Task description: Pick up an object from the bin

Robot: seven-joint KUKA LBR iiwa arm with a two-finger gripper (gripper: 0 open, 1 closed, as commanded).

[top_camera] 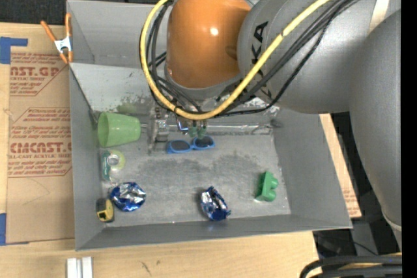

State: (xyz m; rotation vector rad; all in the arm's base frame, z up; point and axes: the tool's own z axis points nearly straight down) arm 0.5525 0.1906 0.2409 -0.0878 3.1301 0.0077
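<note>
My gripper (180,132) hangs below the orange dome in the middle of the bin, towards the back. Its fingers stand open, one (159,131) on the left and one (201,132) on the right. Just under and in front of the fingertips lies a small pair of blue toy glasses (189,145), flat on the bin floor. To the left, a pale green cup (118,129) lies on its side, close to the left finger but apart from it.
A clear tape roll (112,164) lies at the left wall. A crumpled blue wrapper (128,196) and a small yellow-black tape measure (104,210) sit in the front left corner. Another blue wrapper (214,203) lies front centre, a green block (266,186) front right.
</note>
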